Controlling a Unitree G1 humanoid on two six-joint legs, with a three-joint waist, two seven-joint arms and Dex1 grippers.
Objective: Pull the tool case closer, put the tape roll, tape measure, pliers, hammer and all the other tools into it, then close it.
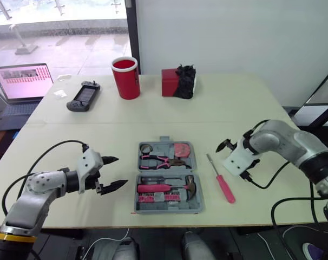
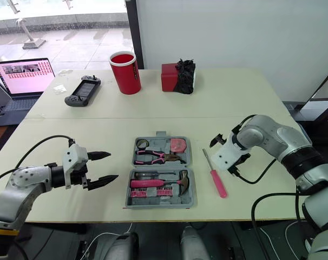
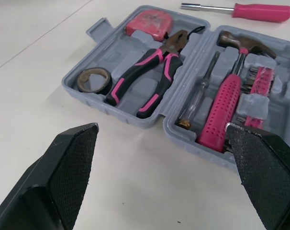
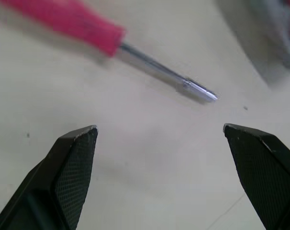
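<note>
Right wrist view: my right end effector [image 4: 159, 132], wide open, above screwdriver [image 4: 111, 40], right of tool case [image 1: 165, 149]. Step, as I judge it: last loose tool. Next: descend, pinch the shaft squarely.

One tool case [image 3: 121, 50] on the table, lying open, and the count inside goes: one tape roll [image 3: 108, 84], one tape measure [image 3: 149, 25], one pair of pliers [image 3: 176, 44], one hammer [image 3: 225, 103]. Screwdrivers, two in all: one slim screwdriver [image 3: 201, 91] in the case, one pink screwdriver [image 1: 225, 188] outside it. A row of bits [image 3: 264, 81], too tightly packed to count. Further back, one red cup [image 1: 126, 78], one red box [image 1: 171, 82], one game controller [image 1: 83, 96], one laptop [image 1: 23, 84].
</note>
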